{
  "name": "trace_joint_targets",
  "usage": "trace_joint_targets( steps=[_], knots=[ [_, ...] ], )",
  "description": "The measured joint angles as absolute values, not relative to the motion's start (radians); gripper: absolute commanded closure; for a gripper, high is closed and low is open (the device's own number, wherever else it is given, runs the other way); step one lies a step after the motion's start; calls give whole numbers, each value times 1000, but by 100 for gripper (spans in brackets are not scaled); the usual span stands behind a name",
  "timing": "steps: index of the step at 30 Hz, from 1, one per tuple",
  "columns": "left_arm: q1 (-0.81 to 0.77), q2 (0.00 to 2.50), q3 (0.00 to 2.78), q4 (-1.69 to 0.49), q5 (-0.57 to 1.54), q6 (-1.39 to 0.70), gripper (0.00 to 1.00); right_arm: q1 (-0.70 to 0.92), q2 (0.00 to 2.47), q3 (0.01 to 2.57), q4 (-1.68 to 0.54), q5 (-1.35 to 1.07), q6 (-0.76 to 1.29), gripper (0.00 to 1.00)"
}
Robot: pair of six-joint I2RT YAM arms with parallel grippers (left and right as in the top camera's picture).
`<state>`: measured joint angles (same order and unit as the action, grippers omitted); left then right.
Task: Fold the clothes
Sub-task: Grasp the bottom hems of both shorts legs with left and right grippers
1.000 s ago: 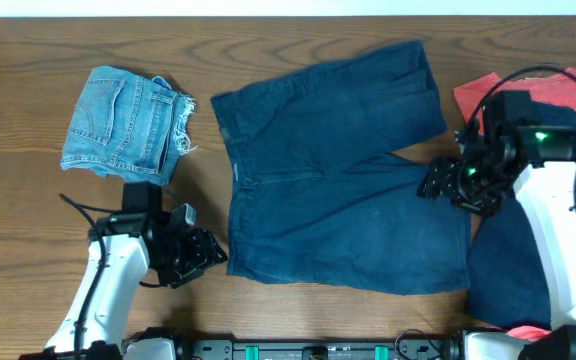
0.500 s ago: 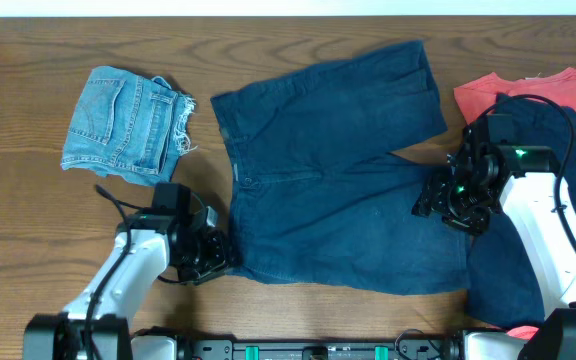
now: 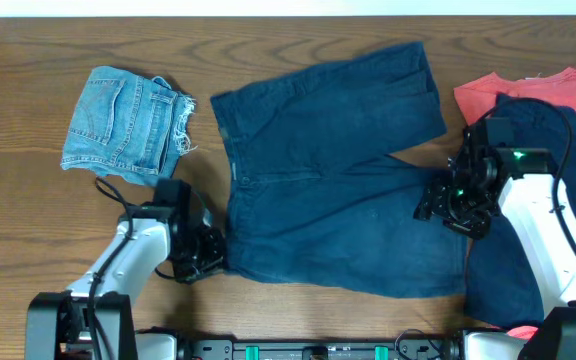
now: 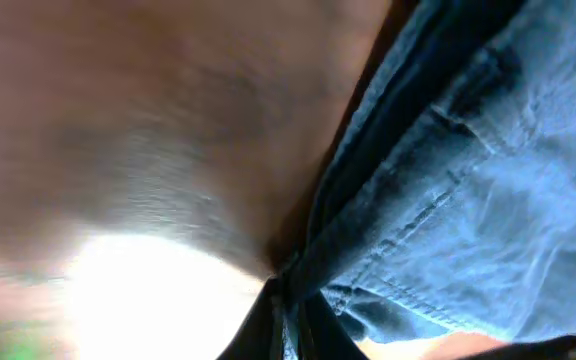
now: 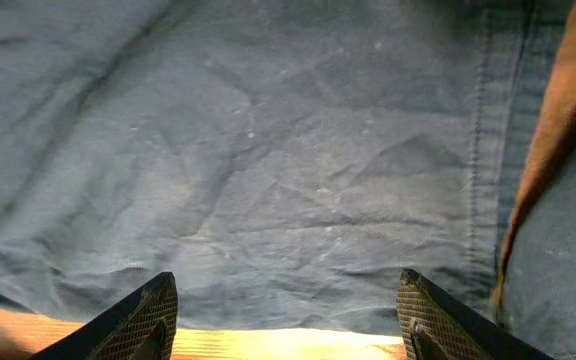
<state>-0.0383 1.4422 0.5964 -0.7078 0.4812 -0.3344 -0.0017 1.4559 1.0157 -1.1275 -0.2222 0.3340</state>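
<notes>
Laid flat from left claw (image 3: 214, 262) to right claw (image 3: 430, 200): wide dark navy-blue fabric shorts (image 3: 338, 170). Beyond left claw: light-blue frayed denim shorts (image 3: 123, 122). Left claw pinched closed on the navy waistband corner. Right claw spread wide, gripping nothing, over the leg hem.

Left arm (image 3: 128, 265) reaches in low from bottom-left, forearm angled up and right. Left gripper (image 3: 208, 258) has its jaws closed tight, pinching the edge of the shorts (image 3: 338, 190). Right arm (image 3: 538, 230) comes up from bottom-right, wrist turned toward centre. Right gripper (image 3: 430, 203) has its jaws spread wide, nothing between the fingertips (image 5: 153, 310).
</notes>
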Motion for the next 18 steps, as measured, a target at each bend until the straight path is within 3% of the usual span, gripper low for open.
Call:
trace_joint_targets(
  steps=[5, 7, 14, 18],
  knots=[
    [14, 1443, 665, -734, 410, -337, 94, -2, 1456, 937, -1104, -216, 359, 48],
    [29, 1443, 676, -741, 382, -337, 94, -2, 1456, 894, -1086, -212, 374, 60],
    [58, 1444, 678, -752, 317, -337, 94, -2, 1457, 779, -1065, -222, 402, 60],
    [59, 1444, 678, -752, 307, -337, 94, -2, 1457, 744, -1073, -242, 410, 68]
  ],
)
